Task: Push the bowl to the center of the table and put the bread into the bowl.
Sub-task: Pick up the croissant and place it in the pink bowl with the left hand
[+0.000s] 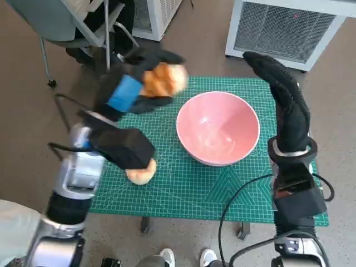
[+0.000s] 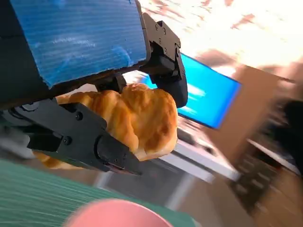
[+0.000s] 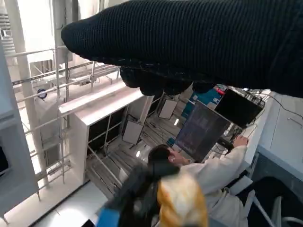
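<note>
While the left hand (image 1: 135, 88) grips the croissant (image 1: 163, 79) short of the pink bowl (image 1: 218, 128) — near the mat's far edge — an early release misses; the right hand (image 1: 283, 89) is empty, fingers straight.

The bowl (image 1: 218, 128) sits open-topped at frame centre, with bare mat (image 1: 183, 189) below it. The right hand (image 1: 286, 108) stands upright just beside its right rim.

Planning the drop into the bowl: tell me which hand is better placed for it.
Left. The left hand already holds the bread raised just beside the pink bowl. The right hand holds nothing, stretched out past the bowl's other side.
</note>
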Controlling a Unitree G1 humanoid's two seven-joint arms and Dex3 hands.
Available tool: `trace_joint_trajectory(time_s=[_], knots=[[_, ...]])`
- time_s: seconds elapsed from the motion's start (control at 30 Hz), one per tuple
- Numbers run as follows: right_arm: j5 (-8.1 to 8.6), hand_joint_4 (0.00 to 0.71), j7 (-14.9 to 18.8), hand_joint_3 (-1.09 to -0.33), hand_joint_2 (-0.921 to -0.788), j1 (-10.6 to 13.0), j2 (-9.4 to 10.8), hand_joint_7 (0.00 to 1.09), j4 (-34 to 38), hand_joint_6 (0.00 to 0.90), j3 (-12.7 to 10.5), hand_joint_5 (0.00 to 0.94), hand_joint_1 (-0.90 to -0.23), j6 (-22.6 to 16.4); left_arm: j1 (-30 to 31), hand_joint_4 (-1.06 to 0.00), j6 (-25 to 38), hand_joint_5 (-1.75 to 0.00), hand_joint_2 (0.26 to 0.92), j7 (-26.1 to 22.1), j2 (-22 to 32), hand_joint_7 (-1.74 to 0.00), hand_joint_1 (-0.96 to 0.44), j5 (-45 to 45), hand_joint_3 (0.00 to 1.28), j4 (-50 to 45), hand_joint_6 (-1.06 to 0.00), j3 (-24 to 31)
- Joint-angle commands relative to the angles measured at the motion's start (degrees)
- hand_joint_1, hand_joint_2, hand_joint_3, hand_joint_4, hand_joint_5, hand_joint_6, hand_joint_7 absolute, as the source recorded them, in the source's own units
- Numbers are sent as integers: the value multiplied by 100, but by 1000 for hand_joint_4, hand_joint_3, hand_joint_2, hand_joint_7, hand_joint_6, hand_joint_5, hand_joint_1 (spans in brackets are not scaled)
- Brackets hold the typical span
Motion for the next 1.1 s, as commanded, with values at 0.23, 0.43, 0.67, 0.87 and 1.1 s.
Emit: trace_joint_trajectory(time_s=[0.23, 0.43, 0.67, 0.87, 1.1], knots=[[53, 277, 32, -750, -921, 238, 0, 684, -146, -1, 1, 3, -551, 97, -386, -715, -777, -1089, 920, -379, -472, -1214, 1, -117, 53, 853, -629, -492], [34, 275, 3, -752, -921, 294, 2, 680, -194, -1, -24, 2, -544, 91, -652, -658, -1412, -1155, 920, -356, -651, -1207, 1, 35, 77, 1838, -633, -713], [-17, 273, -29, -749, -921, 344, -2, 675, -294, -1, -43, 1, -556, 134, -889, -602, -1523, -1241, 920, -498, -791, -1201, 1, 116, 111, 2570, -612, -865], [-79, 273, -71, -747, -921, 386, -13, 672, -393, -1, -74, 1, -561, 200, -1009, -522, -1440, -1343, 921, -842, -811, -1261, 1, 138, 183, 2905, -533, -1001], [-174, 274, -141, -744, -921, 452, -22, 671, -529, -1, -102, 1, -568, 264, -1105, -237, -1221, -249, 921, -1902, -584, -327, -74, 62, 155, 2906, -293, -1176]])
